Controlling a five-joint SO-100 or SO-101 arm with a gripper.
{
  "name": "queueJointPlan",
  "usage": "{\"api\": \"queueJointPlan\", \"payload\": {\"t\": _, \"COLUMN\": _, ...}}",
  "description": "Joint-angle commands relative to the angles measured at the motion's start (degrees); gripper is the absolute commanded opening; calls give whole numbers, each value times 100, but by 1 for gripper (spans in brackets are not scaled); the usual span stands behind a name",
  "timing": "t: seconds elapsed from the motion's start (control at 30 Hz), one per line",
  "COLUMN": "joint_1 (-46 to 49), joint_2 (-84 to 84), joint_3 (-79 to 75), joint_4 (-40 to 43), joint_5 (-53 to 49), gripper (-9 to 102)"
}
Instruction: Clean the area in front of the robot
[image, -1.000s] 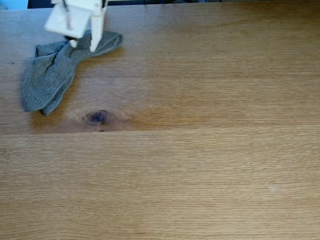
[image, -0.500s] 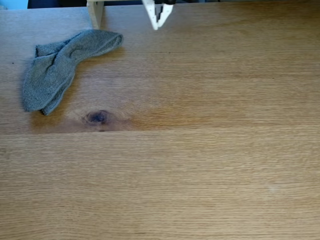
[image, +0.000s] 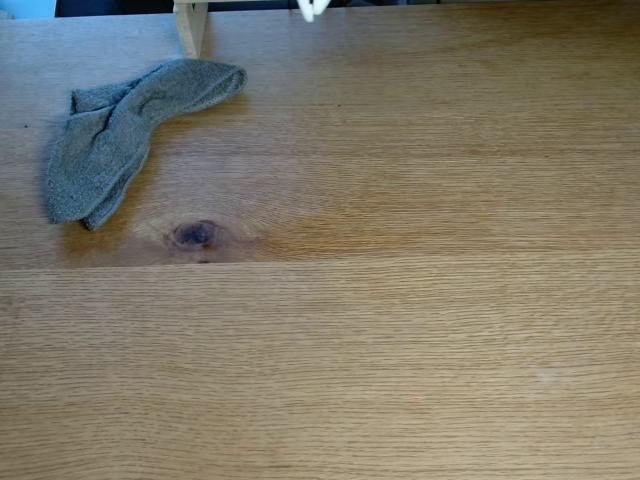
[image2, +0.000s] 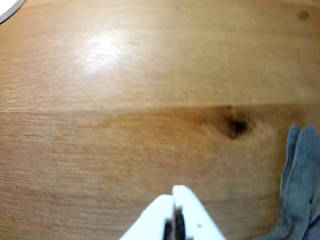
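Above the bare worktop in the wrist view, the white gripper hangs clenched and empty. Off to its right lies a crumpled grey sock, flat on the wood

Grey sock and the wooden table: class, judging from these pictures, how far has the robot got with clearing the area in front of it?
Done: the grey sock lies crumpled near the table's far left corner in the fixed view, with bare wood across the rest. In hand: nothing; in the wrist view the gripper is shut and empty above bare wood, the sock off to its right. Left: possibly nothing, unless the sock must leave the table altogether.
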Motion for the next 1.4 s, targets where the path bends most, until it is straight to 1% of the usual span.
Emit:
{"api": "queueJointPlan", "payload": {"t": 0.0, "joint_1": 167, "joint_2": 1213, "joint_3": 923, "joint_4": -334, "joint_5": 44, "gripper": 0}}
{"api": "queueJointPlan", "payload": {"t": 0.1, "joint_1": 141, "joint_2": 2505, "joint_3": 2549, "joint_4": -747, "joint_5": -105, "gripper": 0}}
{"api": "queueJointPlan", "payload": {"t": 0.13, "joint_1": 70, "joint_2": 3085, "joint_3": 3138, "joint_4": -773, "joint_5": -185, "gripper": 0}}
{"api": "queueJointPlan", "payload": {"t": 0.27, "joint_1": -211, "joint_2": 5142, "joint_3": 5370, "joint_4": -492, "joint_5": -483, "gripper": 0}}
{"api": "queueJointPlan", "payload": {"t": 0.33, "joint_1": -202, "joint_2": 5669, "joint_3": 6240, "joint_4": -360, "joint_5": -615, "gripper": 0}}
{"api": "queueJointPlan", "payload": {"t": 0.4, "joint_1": -237, "joint_2": 6073, "joint_3": 6785, "joint_4": -123, "joint_5": -729, "gripper": 0}}
{"api": "queueJointPlan", "payload": {"t": 0.47, "joint_1": -404, "joint_2": 6179, "joint_3": 6820, "joint_4": 483, "joint_5": -483, "gripper": 0}}
{"api": "queueJointPlan", "payload": {"t": 0.57, "joint_1": -598, "joint_2": 6337, "joint_3": 6671, "joint_4": 782, "joint_5": -193, "gripper": 0}}
{"api": "queueJointPlan", "payload": {"t": 0.77, "joint_1": -510, "joint_2": 6557, "joint_3": 6653, "joint_4": 1925, "joint_5": -211, "gripper": 0}}
{"api": "queueJointPlan", "payload": {"t": 0.8, "joint_1": -457, "joint_2": 6557, "joint_3": 6653, "joint_4": 2013, "joint_5": -272, "gripper": 0}}
{"api": "queueJointPlan", "payload": {"t": 0.9, "joint_1": -299, "joint_2": 6565, "joint_3": 6653, "joint_4": 2013, "joint_5": -352, "gripper": 0}}
{"api": "queueJointPlan", "payload": {"t": 1.37, "joint_1": -281, "joint_2": 6565, "joint_3": 6653, "joint_4": 2013, "joint_5": -352, "gripper": 0}}
